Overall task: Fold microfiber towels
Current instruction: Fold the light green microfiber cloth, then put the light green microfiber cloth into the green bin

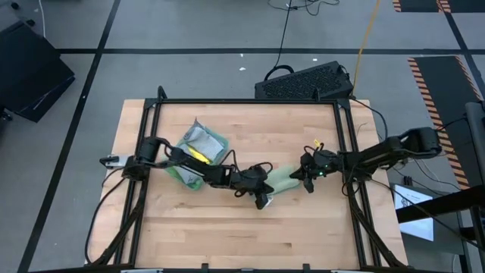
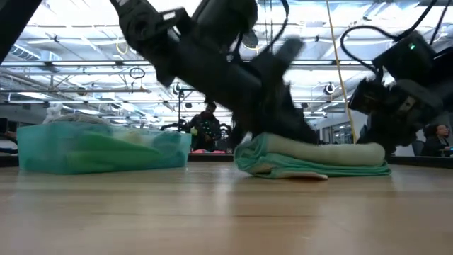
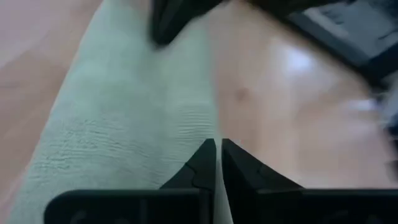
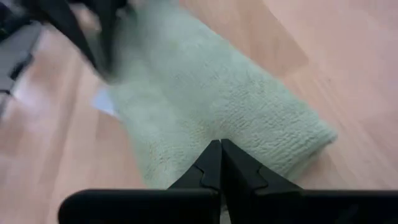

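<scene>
A pale sage green towel [image 1: 284, 180] lies folded into a thick strip on the wooden table [image 1: 227, 235], flat on its underside [image 2: 318, 168]. My left gripper [image 1: 267, 193] is shut at the strip's left end, its tips at one long edge [image 3: 217, 144]. My right gripper [image 1: 305, 180] is shut over the strip's right end [image 4: 221, 144]. A heap of other microfiber towels [image 1: 198, 152], teal, grey and yellow, lies farther left. My left gripper comes slanting down from the table's left, and its shut fingertips [image 3: 205, 155] sit on the towel's long edge [image 3: 186, 134], where cloth meets wood. Whether any cloth is caught between them I cannot tell. The towel lies flat on the table. My right gripper slants down from the table's right, its shut fingertips [image 4: 211, 158] on the towel's top near its rounded end [image 4: 261, 134]. Whether they press into the cloth or only hover on it I cannot tell.
The heap of towels [image 2: 99, 149] is under the left arm's forearm. A black keyboard-like box [image 1: 303, 82] stands just beyond the table's far edge. Black frame rails [image 1: 345, 152] run along the table's sides. Bare wood spreads toward the near edge.
</scene>
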Motion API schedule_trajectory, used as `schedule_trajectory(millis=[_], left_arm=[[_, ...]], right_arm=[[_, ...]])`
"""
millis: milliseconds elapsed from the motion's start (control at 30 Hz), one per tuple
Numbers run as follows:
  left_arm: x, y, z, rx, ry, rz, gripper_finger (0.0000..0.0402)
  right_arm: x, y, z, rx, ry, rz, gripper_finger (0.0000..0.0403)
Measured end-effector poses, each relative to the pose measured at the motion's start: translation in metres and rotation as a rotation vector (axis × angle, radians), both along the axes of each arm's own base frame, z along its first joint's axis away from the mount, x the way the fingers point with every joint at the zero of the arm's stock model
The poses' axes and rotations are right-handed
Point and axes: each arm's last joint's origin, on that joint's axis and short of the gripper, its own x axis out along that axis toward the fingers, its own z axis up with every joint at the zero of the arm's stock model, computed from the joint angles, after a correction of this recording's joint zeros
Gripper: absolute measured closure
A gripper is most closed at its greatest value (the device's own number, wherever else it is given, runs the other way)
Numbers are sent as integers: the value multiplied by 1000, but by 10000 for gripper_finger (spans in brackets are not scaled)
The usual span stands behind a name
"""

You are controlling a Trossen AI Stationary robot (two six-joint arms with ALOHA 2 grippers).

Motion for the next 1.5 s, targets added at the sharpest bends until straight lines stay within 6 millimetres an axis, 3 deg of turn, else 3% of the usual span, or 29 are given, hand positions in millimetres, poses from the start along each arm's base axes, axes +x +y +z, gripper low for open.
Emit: schedule_trajectory(millis=[200, 367, 433, 600, 833, 1067, 1300, 1400, 1500], left_arm=[[-7, 21, 50, -69, -41, 18, 353], [-15, 42, 83, 111, -93, 120, 317], [-16, 52, 79, 130, -49, 137, 292], [-20, 72, 42, 40, 167, 102, 219], [-19, 73, 33, -78, 198, 3, 174], [-23, 81, 16, -113, 302, 24, 172], [-17, 77, -4, -226, 309, -80, 175], [-17, 74, -5, -180, 306, -117, 202], [-17, 71, -7, -78, 297, -162, 258]], right_arm=[[1, 0, -11, 7, 65, 3, 403], [4, 0, -3, 67, -7, -17, 403], [4, 1, 1, 101, -30, -24, 403], [3, 2, 13, 195, -96, -9, 403], [9, 3, 33, 245, -92, 29, 403], [22, 1, 66, 135, -25, 73, 403], [32, -13, 93, 75, 4, 42, 403], [33, -21, 98, 75, 18, -1, 403], [31, -30, 98, 105, 36, -65, 403]])
